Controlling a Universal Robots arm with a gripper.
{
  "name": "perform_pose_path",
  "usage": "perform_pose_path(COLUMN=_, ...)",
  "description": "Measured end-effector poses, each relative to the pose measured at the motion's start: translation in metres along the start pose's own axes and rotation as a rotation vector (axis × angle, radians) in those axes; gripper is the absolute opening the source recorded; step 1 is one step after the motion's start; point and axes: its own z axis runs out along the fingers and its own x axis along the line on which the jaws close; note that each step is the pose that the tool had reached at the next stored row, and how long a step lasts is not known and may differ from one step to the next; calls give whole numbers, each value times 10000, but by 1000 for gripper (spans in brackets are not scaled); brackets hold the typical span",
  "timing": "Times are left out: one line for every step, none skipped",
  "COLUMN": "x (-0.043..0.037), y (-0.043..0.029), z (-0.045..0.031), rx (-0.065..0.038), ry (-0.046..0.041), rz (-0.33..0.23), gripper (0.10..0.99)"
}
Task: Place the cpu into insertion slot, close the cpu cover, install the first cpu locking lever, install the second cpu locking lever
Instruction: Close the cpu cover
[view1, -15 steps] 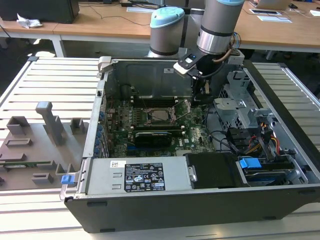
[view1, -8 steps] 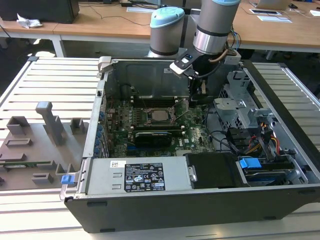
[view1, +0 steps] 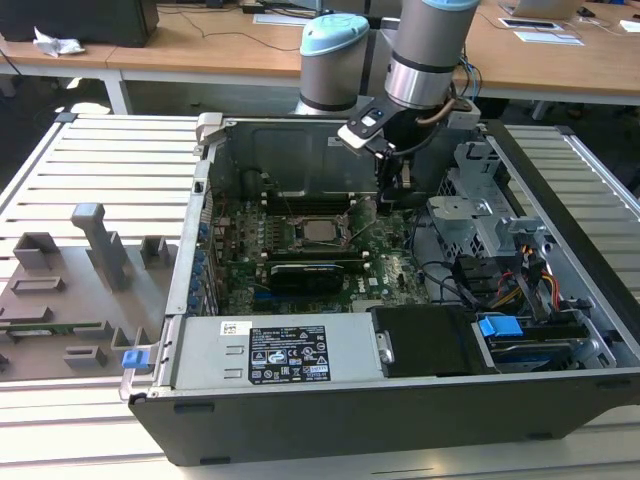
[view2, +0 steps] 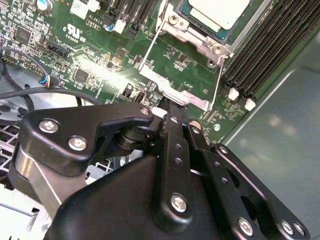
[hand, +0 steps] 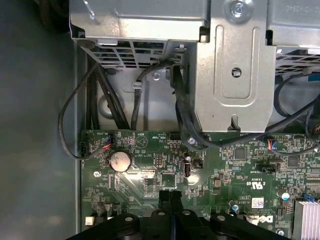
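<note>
There sat the cpu (view1: 320, 232), middle of the exterior view, flat in the insertion slot (view1: 297, 231) with its dull metal top bare. It was a light, stiff little chip but delicate underneath, best taken by its edges. The gripper (view2: 170, 106) hung just to the exterior view's right of the socket, its fingers drawn narrow, tips right against the edge of the cpu cover (view2: 175, 91). Whether they pinched that plate, I couldn't tell. The cover was thin, springy sheet metal, best taken at its free end tab. The count: one cpu, one slot, one cover, and two wire levers (view2: 150, 47), slim and whippy.
</note>
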Motion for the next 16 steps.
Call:
perform_pose_path(x=1, y=-12, z=1, rx=-1, ry=-1, rz=-2, gripper=106)
perform_pose_path(x=1, y=-32, z=2, rx=0, ry=-1, rz=-2, gripper=106)
perform_pose_path(x=1, y=-57, z=3, rx=0, ry=-1, rz=-3, gripper=106)
perform_pose_path(x=2, y=-85, z=4, rx=0, ry=0, rz=-1, gripper=106)
perform_pose_path(x=2, y=-100, z=5, rx=0, ry=-1, rz=-2, gripper=106)
perform_pose_path(x=3, y=-123, z=6, rx=0, ry=-1, rz=-2, gripper=106)
perform_pose_path(x=3, y=-145, z=7, rx=-1, ry=-1, rz=-3, gripper=106)
perform_pose_path(x=4, y=-161, z=8, rx=0, ry=-1, rz=-2, gripper=106)
perform_pose_path(x=4, y=-185, z=9, rx=0, ry=-1, rz=-2, gripper=106)
perform_pose_path(x=5, y=-216, z=10, rx=0, ry=-1, rz=-2, gripper=106)
perform_pose_path(x=5, y=-236, z=11, rx=0, ry=-2, rz=-2, gripper=106)
perform_pose_path(x=5, y=-252, z=12, rx=0, ry=-1, rz=-2, gripper=106)
perform_pose_path(x=6, y=-280, z=14, rx=0, ry=-1, rz=-2, gripper=106)
perform_pose_path(x=6, y=-295, z=14, rx=0, ry=-1, rz=-1, gripper=106)
perform_pose_path(x=7, y=-310, z=15, rx=-1, ry=-1, rz=-3, gripper=106)
perform_pose_path(x=7, y=-334, z=17, rx=0, ry=-1, rz=-2, gripper=106)
